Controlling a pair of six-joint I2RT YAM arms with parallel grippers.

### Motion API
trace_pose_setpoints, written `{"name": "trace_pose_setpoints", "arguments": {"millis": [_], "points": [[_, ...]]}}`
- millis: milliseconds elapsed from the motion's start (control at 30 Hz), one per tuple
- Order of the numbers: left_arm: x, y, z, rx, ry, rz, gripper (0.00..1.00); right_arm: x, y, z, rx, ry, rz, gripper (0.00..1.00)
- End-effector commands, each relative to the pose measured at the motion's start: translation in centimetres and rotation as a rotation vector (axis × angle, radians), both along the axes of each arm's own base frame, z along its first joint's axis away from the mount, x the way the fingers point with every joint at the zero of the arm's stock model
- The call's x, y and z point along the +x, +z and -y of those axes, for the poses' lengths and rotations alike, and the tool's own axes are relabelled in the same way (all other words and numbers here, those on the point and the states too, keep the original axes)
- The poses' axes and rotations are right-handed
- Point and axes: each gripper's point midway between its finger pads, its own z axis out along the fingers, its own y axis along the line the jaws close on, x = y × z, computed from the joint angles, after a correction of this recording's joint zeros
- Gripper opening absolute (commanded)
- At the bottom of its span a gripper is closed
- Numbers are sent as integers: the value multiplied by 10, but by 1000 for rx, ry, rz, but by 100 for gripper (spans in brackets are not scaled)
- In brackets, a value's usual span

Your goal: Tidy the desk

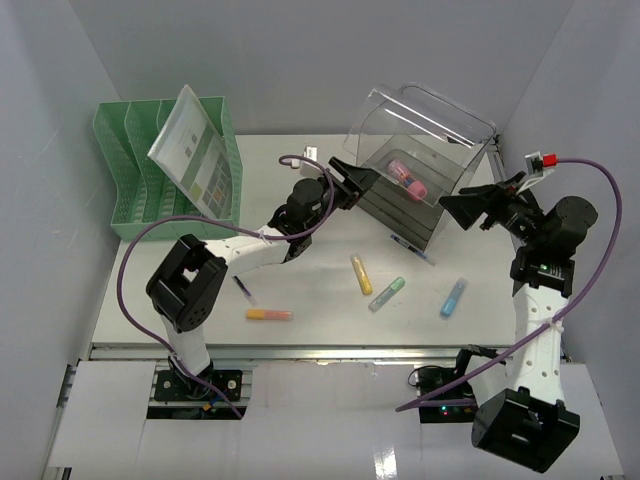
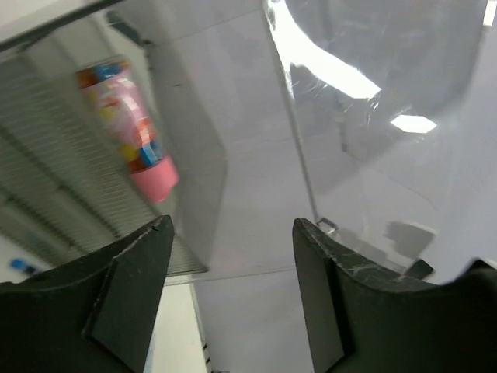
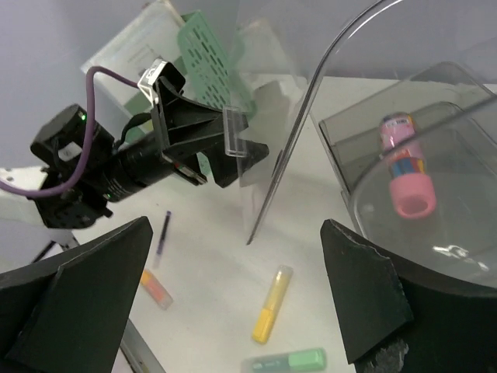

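The white desk [image 1: 315,285] holds loose items: a yellow marker [image 1: 361,273], a green one [image 1: 387,293], a blue one [image 1: 454,297], an orange one [image 1: 269,314] and a purple pen [image 1: 243,290]. A pink glue stick [image 1: 405,178] lies inside the clear plastic box [image 1: 425,215], whose lid [image 1: 420,115] is raised. My left gripper [image 1: 362,182] is at the lid's front tab [image 3: 233,132]. Its jaws stand apart and the lid edge leans on one finger [image 2: 334,264]. My right gripper [image 1: 458,212] hangs wide open beside the box's right side, holding nothing.
A green slotted file rack [image 1: 150,170] with a printed sheet [image 1: 195,150] leaning in it stands at the back left. A second pen [image 1: 412,248] lies by the box's front. Grey walls close in on three sides. The aluminium rail [image 1: 300,352] runs along the front edge.
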Motion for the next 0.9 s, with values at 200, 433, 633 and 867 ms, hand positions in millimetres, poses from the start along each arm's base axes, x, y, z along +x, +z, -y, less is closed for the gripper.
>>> {"name": "trace_pose_setpoints", "arguments": {"millis": [200,433,633,867], "points": [[6,-75,-30,177,60,-281,49,-48,-51,0,-168,153,71,96],[4,-103,-11,160,-84,-266,48,-51,-71,0,-230,187,142,95],[4,-107,22,90,-254,-171,50,-58,-89,-1,-300,197,232,93],[20,-125,33,79,-253,-160,58,-71,-100,-2,-317,174,297,94]]}}
